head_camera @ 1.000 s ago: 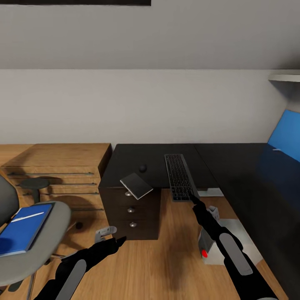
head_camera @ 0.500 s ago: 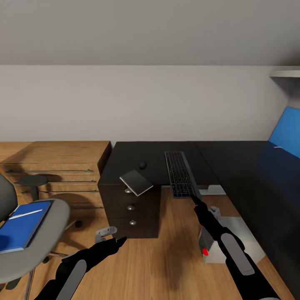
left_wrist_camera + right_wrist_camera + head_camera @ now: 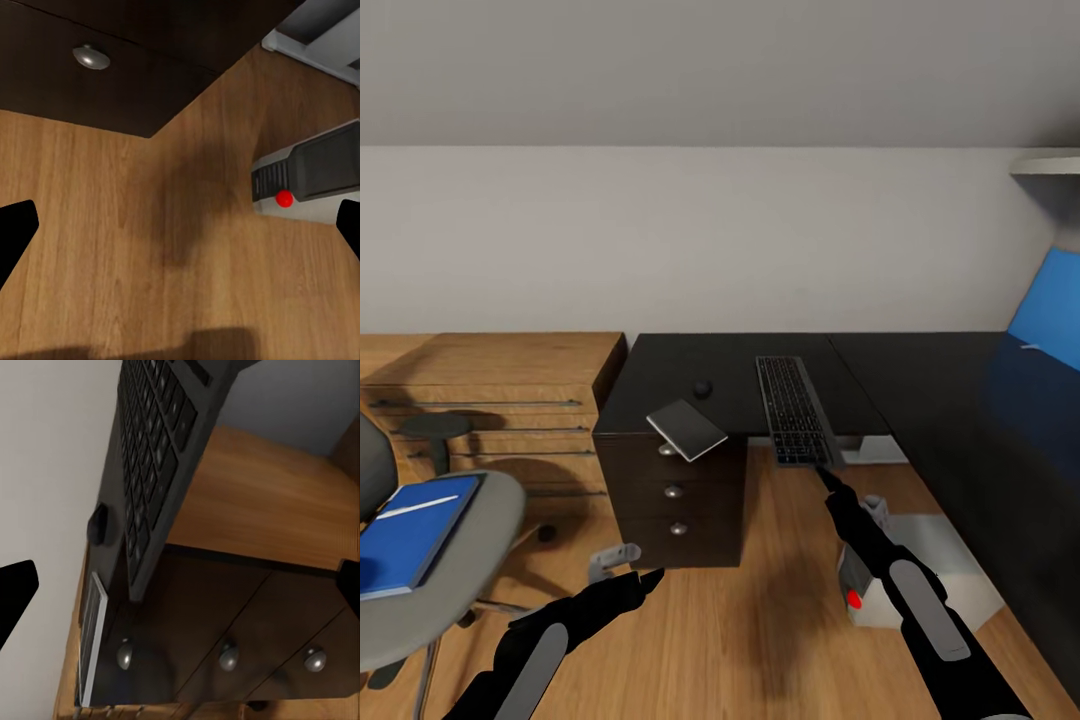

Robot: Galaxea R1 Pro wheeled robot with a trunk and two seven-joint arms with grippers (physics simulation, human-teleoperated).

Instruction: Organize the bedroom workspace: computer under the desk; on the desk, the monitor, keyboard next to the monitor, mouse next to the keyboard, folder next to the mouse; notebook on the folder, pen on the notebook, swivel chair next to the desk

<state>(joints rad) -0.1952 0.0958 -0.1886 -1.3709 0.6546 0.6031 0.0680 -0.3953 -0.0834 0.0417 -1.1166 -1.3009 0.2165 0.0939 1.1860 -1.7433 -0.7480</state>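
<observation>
The black keyboard lies on the black desk, its near end overhanging the front edge. Just short of that end, my right gripper is open and holds nothing; its wrist view looks along the keyboard. The small black mouse sits left of the keyboard. The grey notebook juts over the drawer unit's edge. The blue folder rests on the grey swivel chair, with a thin white stick on it. The grey computer stands on the floor under my right arm. My left gripper hangs open above the floor. The monitor stands on the desk at the far right.
A low light-wood cabinet stands left of the desk. The dark drawer unit with silver knobs faces me. The monitor's blue screen stands at the far right under a white shelf. Wood floor lies between my arms.
The whole picture has shifted a little, so the camera moved. The keyboard's near end now lies just beyond my right gripper's tip instead of over it. The left arm holds its pose.
</observation>
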